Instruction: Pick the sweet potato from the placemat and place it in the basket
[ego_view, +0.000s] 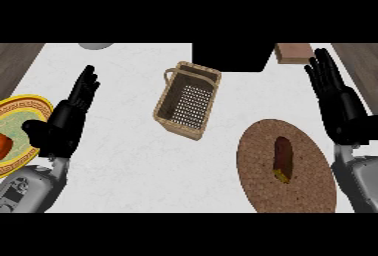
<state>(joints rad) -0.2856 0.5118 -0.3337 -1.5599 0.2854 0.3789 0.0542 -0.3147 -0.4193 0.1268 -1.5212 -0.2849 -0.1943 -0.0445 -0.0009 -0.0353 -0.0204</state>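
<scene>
Down on the white counter (140, 170) lies one round brown woven placemat (258, 175), at the lower right, and on it one sweet potato (283, 159), dark reddish-brown, lying lengthwise near the mat's middle. One wicker basket (171, 119) with a mesh floor sits tilted at the counter's centre, well apart from the placemat, with nothing visible inside it. Two hands show. One left hand (57, 126) rests at the left with straight fingers, holding nothing, just beside one yellow patterned plate (22, 112) that carries a red item (4, 144) cut off by the edge. One right hand (341, 107) stands at the right, fingers straight and relaxed, empty, beside the placemat and not touching the sweet potato. One tan block (294, 53) sits at the top right.
</scene>
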